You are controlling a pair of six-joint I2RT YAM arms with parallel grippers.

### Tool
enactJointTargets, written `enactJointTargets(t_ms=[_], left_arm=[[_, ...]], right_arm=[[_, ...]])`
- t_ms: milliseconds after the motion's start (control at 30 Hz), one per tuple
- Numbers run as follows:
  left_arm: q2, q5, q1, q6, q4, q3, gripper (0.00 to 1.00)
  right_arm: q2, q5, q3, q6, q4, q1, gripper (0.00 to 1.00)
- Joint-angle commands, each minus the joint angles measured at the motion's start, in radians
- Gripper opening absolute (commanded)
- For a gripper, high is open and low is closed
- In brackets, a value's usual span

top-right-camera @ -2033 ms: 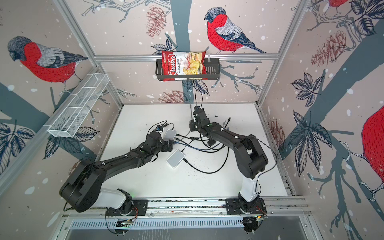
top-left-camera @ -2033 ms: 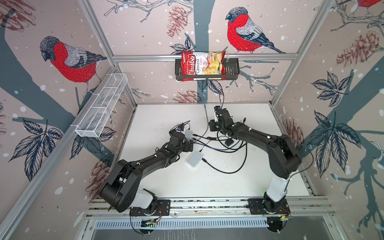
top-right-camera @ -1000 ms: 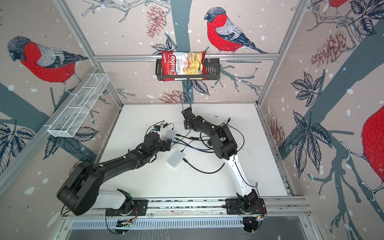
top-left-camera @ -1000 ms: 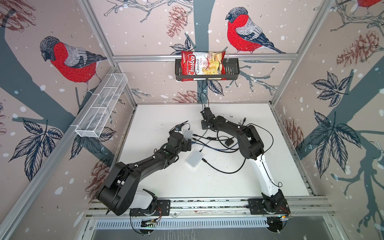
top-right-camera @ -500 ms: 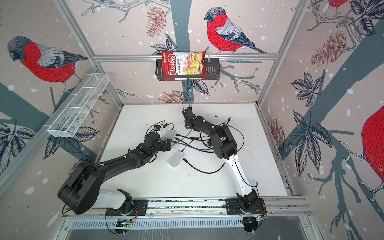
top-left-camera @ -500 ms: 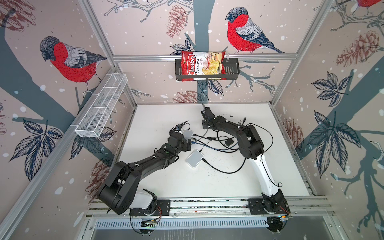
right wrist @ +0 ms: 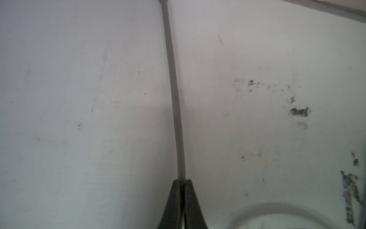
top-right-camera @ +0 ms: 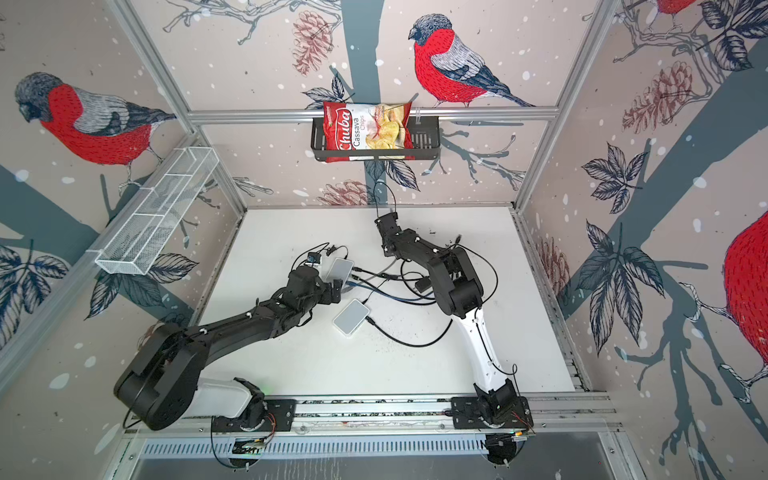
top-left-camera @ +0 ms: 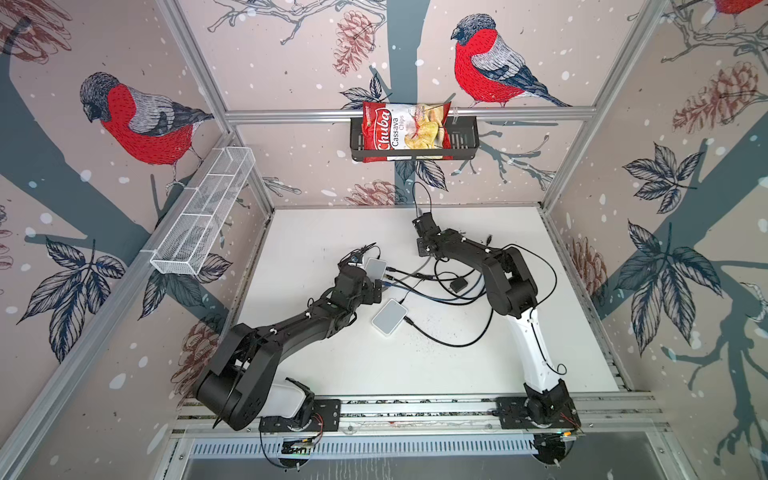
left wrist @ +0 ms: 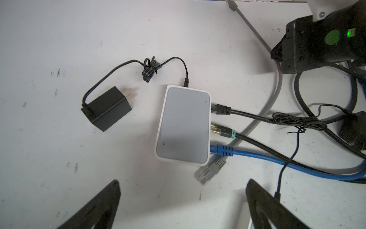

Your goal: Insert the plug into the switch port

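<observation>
Beside the switch [left wrist: 184, 125]: the grey plug [left wrist: 211, 170] lies loose on the table [left wrist: 59, 49], just off one corner and not in a port. Three other cables [left wrist: 221, 110] are already plugged in.
Left gripper [left wrist: 183, 184]: spread wide above the switch, holding nothing.
Right gripper [right wrist: 182, 181]: pinched tight on the grey cable [right wrist: 174, 99], and both wrist cams show that grip.
Left wrist cam: the only view that shows the plug clearly.
Top views: a second white box [top-left-camera: 389, 316] sits nearer the arm bases.
</observation>
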Motion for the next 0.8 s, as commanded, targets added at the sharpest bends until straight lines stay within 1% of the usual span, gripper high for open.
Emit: enactJointTargets(t_ms=[0,167,300,333,400,567,767], left_arm=[[-0.006,-0.015,0.003,0.001,0.014,-0.004,0.98],[-0.005,-0.016,0.005,0.001,0.016,-0.004,0.97],[-0.002,-0.013,0.007,0.002,0.020,-0.004,0.98],[-0.001,-0.013,0.008,0.003,0.021,-0.003,0.97],[0.004,-0.013,0.009,0.002,0.023,-0.006,0.98],[0.016,-0.012,0.010,-0.002,0.029,-0.006,0.97],[0.016,-0.011,0.012,0.000,0.031,-0.007,0.98]], right_arm=[[-0.036,0.140,-0.017,-0.059,0.009,0.002,0.01],[-0.114,0.203,-0.079,-0.114,0.069,0.006,0.00],[-0.187,0.196,-0.132,-0.178,0.133,0.018,0.01],[-0.200,0.210,-0.143,-0.197,0.150,0.025,0.00],[-0.219,0.227,-0.149,-0.224,0.166,0.034,0.01],[-0.248,0.272,-0.139,-0.246,0.180,0.042,0.01],[-0.292,0.266,-0.122,-0.278,0.202,0.044,0.00]])
